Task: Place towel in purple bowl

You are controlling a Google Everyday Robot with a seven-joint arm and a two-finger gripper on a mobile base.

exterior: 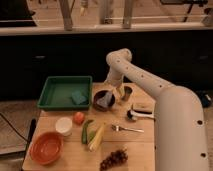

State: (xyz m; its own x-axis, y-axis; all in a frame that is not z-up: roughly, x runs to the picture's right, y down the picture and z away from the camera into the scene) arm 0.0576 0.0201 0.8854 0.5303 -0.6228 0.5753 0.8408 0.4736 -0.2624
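The purple bowl (103,100) stands on the wooden table (135,145), right of the green tray. A grey towel (105,97) lies bunched inside the bowl. My white arm reaches in from the right and bends down over the table's back edge. My gripper (119,90) hangs just right of the bowl, above its rim and next to a small dark cup (127,93).
A green tray (65,92) holds a blue sponge (78,97) at the left. An orange bowl (46,147), white cup (63,125), tomato (78,117), green pepper (86,131), corn (97,137), fork (126,129), grapes (114,159) and a scoop (140,114) lie on the table.
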